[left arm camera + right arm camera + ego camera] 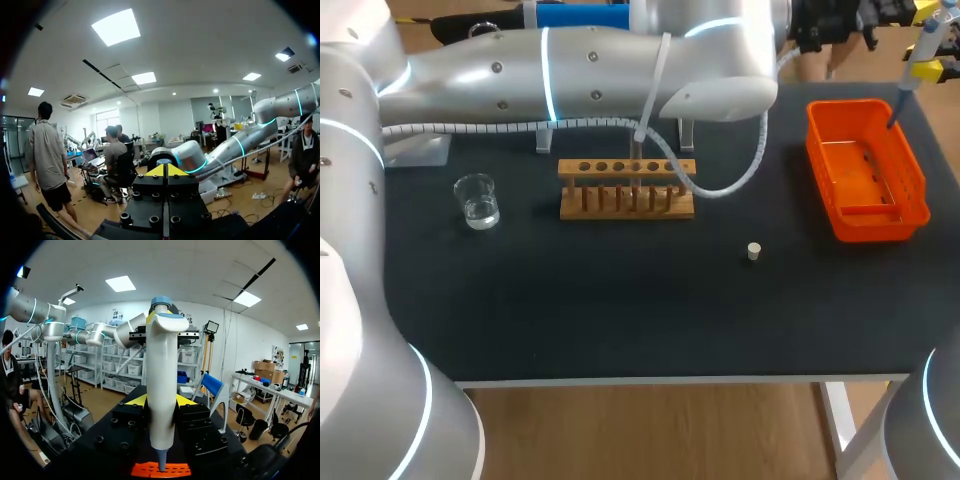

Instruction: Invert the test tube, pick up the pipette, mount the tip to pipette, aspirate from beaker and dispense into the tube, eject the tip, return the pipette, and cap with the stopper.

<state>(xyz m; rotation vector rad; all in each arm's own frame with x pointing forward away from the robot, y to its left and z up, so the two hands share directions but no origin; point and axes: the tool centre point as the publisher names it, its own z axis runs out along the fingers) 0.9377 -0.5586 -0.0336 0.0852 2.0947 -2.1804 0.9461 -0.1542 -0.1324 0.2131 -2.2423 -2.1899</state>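
A black table [620, 320] lies before us. Near its left edge stands our beaker [477, 201], upright, with clear liquid in the bottom part. Toward the far edge, about the middle, sits the wooden rack [626, 189]. Its top bar has a row of holes, and a clear test tube [636, 188] stands upright in one just right of the middle. The stopper [754, 251] lies alone on the cloth, between the rack and the right edge.

At the far right corner rests the orange basket [916, 190]; it looks empty.

Our right gripper [161, 401] clasps the pipette [162, 370] from both sides. It holds the pipette upright above the basket's far right corner, narrow end pointing down into the basket.

Our left arm [580, 65] stretches along the far edge. Its left gripper [165, 170] has the yellow tips pressed together, with nothing between them.
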